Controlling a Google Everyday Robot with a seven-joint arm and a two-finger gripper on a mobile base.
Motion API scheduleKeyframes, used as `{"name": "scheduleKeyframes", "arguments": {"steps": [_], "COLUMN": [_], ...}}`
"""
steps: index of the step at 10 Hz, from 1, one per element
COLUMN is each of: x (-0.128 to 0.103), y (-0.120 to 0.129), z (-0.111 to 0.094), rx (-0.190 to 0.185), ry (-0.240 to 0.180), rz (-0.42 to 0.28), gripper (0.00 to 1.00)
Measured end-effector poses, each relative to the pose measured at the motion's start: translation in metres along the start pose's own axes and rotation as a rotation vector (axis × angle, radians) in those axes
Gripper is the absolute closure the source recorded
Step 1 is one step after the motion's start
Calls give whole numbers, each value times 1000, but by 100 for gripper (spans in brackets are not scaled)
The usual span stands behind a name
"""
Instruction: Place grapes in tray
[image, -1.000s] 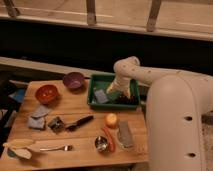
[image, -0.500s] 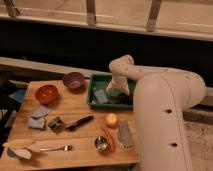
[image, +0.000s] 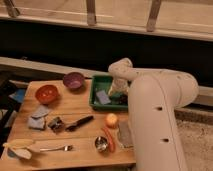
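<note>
The green tray (image: 98, 82) stands at the back right of the wooden table. My gripper (image: 118, 90) reaches down into the tray's right half from the white arm's bent wrist. A small dark lump (image: 122, 100) lies in the tray's near right corner just below the gripper; it looks like the grapes, though I cannot make out berries. A blue-grey flat piece (image: 103, 97) lies in the tray's left half.
A purple bowl (image: 73, 80) and an orange bowl (image: 46, 93) stand left of the tray. An orange fruit (image: 111, 120), a carrot (image: 109, 140), a metal cup (image: 101, 144), a black-handled tool (image: 80, 122), a blue cloth (image: 39, 116) and a fork (image: 52, 148) lie nearer. My arm (image: 150, 115) covers the table's right edge.
The arm's big link has swung left, covering more of the table's right side. The gripper has stayed over the tray's right half.
</note>
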Motion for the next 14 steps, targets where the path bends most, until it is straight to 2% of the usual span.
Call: {"name": "scheduleKeyframes", "arguments": {"steps": [2,3,7,8,14], "x": [-3,-2,-2,-3,-2], "y": [-4,-5,-8,-9,-4], "z": [3,3,2,1,-1], "rx": [9,13,11,11,9], "ry": [4,7,5,4,5], "rz": [2,1,7,7,3], "gripper": [43,56,94,99,100]}}
